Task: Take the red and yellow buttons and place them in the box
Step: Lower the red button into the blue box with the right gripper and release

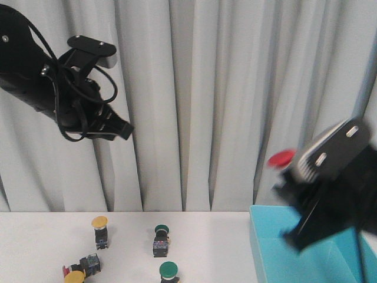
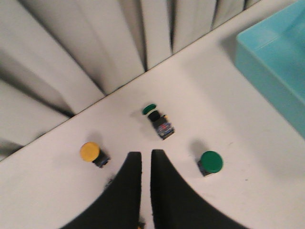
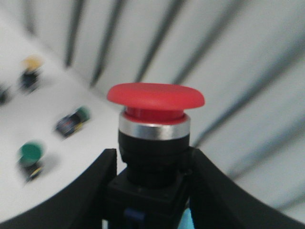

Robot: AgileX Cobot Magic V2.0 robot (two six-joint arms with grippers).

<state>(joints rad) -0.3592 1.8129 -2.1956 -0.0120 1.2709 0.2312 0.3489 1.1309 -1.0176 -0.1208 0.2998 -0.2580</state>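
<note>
A red button with a dark blocky body is clamped between my right gripper's fingers, cap pointing away from the wrist. In the front view this red button hangs in the air well above the far wall of the turquoise box. A yellow button stands upright on the white table. Another yellow button lies at the front edge beside a bit of red cap. My left gripper is raised high on the left, shut on nothing, above the yellow button.
Two green-capped buttons are on the table: one tipped over, one upright. A white curtain closes off the back of the table. The box's corner shows in the left wrist view.
</note>
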